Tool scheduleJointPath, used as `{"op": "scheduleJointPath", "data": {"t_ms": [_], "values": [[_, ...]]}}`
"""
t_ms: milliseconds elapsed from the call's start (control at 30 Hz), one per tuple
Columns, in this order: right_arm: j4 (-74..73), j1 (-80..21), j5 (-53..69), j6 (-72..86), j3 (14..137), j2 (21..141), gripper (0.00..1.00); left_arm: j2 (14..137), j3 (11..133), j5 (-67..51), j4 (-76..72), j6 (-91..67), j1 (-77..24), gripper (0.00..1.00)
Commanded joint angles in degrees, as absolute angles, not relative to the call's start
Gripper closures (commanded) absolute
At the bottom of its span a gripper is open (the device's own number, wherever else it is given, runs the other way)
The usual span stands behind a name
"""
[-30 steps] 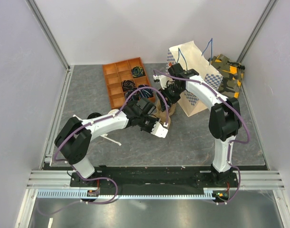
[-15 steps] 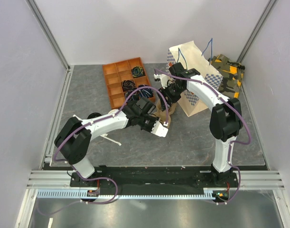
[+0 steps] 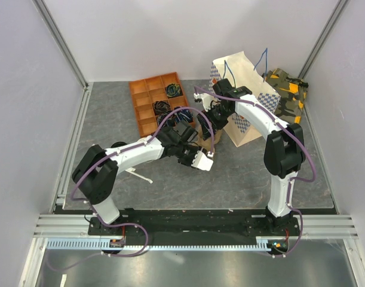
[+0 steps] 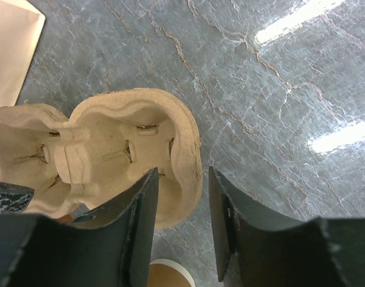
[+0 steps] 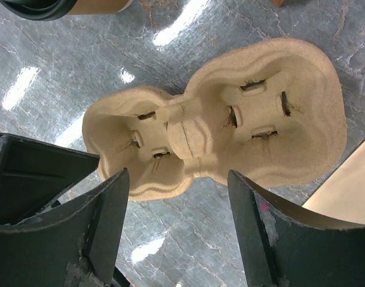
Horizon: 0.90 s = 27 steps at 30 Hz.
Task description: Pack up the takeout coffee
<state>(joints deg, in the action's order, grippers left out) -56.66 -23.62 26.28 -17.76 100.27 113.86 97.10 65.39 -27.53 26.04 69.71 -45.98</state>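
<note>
A grey, white-veined stone-look tabletop (image 3: 242, 173) floors an enclosure of plain white wall panels (image 3: 170, 36) and aluminium corner posts (image 3: 61, 45), and overhead lights streak it with glare. Against the back stand an orange-brown wooden compartment tray (image 3: 147, 98) and a cream paper bag (image 3: 248, 78). At mid-table lies a beige moulded-pulp two-cup carrier (image 5: 230, 107). The right gripper (image 5: 176, 179) hangs over it, jaws wide. The left gripper (image 4: 182, 176) straddles its rim, jaws narrowly parted. The takeout coffee (image 5: 92, 5), a small brown paper cup with a black plastic lid, sits near the carrier, cut off by the right wrist view's top edge.

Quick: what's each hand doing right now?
Left hand: open, holding nothing.
Right hand: open, holding nothing, over the cup carrier.
</note>
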Motion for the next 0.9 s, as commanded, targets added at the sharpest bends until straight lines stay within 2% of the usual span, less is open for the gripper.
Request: {"op": "scheduleJointPath", "data": {"t_ms": [0,267,533,567,700,867], "values": [[-57.2,-23.4,27.0,-18.2,102.1,111.7,0.25,99.1,69.5,-30.5,29.9,71.0,-45.5,0.57],[-57.6,-23.2,26.8,-18.6,102.2,111.8,0.25,103.3,75.2,-31.6,35.9,71.4,-45.2,0.59],[-57.7,-22.9,26.4,-18.8,102.6,112.0,0.16,104.9,76.6,-31.5,38.1,71.8,-45.2,0.54],[-57.7,-22.9,26.5,-18.8,102.6,112.0,0.16,105.1,76.6,-31.5,38.3,71.8,-45.2,0.55],[-57.6,-22.9,26.5,-18.8,102.5,111.9,0.15,105.5,77.7,-32.1,39.1,71.5,-45.1,0.67],[-57.7,-22.8,26.5,-18.9,102.3,111.9,0.14,106.7,79.3,-31.9,40.3,71.0,-45.1,0.66]]}}
